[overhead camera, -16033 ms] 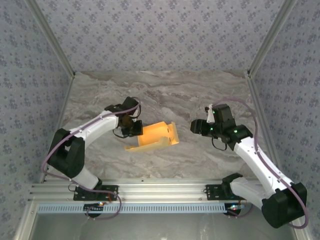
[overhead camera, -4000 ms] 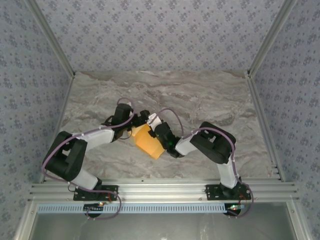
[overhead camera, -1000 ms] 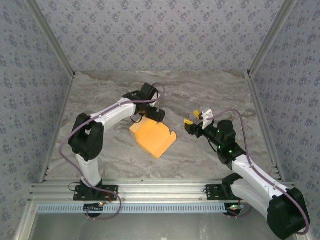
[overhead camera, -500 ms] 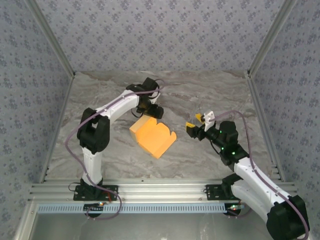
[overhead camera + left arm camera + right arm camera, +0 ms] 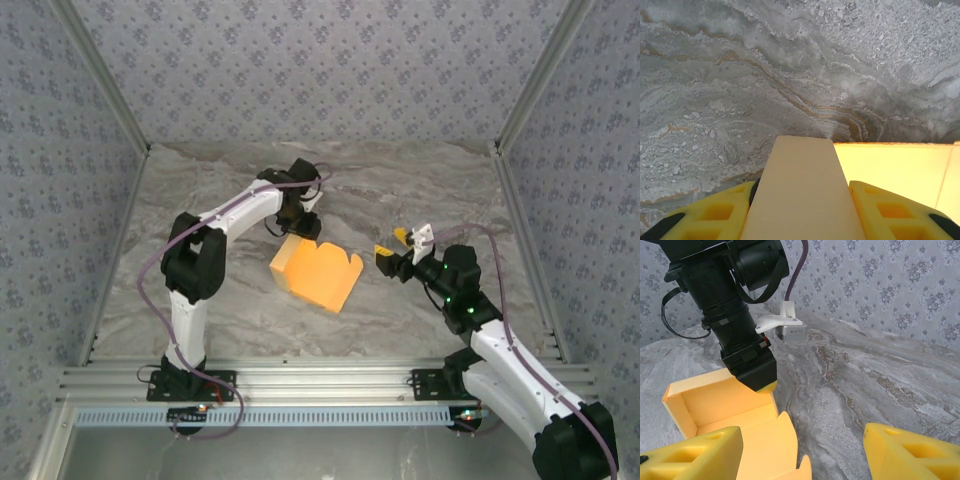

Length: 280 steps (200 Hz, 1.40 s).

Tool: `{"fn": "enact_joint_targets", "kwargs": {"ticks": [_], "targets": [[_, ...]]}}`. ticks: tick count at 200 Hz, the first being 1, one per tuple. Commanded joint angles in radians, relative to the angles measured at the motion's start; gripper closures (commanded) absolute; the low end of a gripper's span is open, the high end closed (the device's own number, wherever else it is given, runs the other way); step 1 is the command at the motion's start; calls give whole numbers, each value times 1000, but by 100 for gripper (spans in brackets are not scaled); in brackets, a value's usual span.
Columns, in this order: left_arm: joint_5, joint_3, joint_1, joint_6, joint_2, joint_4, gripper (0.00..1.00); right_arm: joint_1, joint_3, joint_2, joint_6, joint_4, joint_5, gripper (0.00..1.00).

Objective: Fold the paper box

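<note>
One rear wall of the paper box (image 5: 318,276), rested at the middle of the surface (image 5: 430,190), is clamped by the left pincer (image 5: 301,229), while the right pincer (image 5: 392,243) is held wide, nearby but apart.

One yellow-orange thin-card paper box (image 5: 315,275). One grey marbled table (image 5: 200,200). Two white-and-black jointed robot arms: the left arm (image 5: 235,210) and the right arm (image 5: 510,355). Two grippers, the left gripper (image 5: 301,228) and the right gripper (image 5: 393,243) (each with two yellow fingers (image 5: 690,455), so four in all). One ribbed aluminium rail (image 5: 320,385). Three floral-patterned wallpaper walls (image 5: 320,60).
</note>
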Motion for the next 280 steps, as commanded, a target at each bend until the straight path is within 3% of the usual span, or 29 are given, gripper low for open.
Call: {"fn": "enact_joint_targets", "kwargs": {"ticks": [1,44,58,76,89,101,110,142,169,190,204,214,280], "targets": [[0,30,-2,35,-2,-30,63,-6,-10,-10,4,-15,-14,33],[2,28,-1,75,-44,-33,62,-7,-4,-10,30,-8,19,31],[9,30,-1,93,-67,-43,62,-7,-5,-10,46,22,43,21],[54,22,-1,137,-117,-52,62,-9,16,18,72,35,102,0],[93,4,-1,182,-160,-50,62,-45,83,121,87,-35,62,0],[134,-21,-2,237,-197,-33,62,-115,162,252,25,-92,-196,0],[162,-42,-1,280,-221,-13,61,-128,212,334,-18,-129,-300,0],[249,-96,-1,457,-290,-5,62,-127,306,471,-206,-203,-504,0],[287,-64,2,544,-299,-50,61,-105,449,586,-300,-366,-633,0],[371,-30,2,617,-299,-97,61,-25,540,646,-400,-497,-650,0],[434,-37,1,676,-313,-101,67,11,586,682,-465,-550,-661,0],[477,-44,2,719,-320,-104,72,22,599,704,-469,-542,-668,0],[630,-127,2,841,-405,-54,71,21,596,760,-478,-466,-675,11]]}}
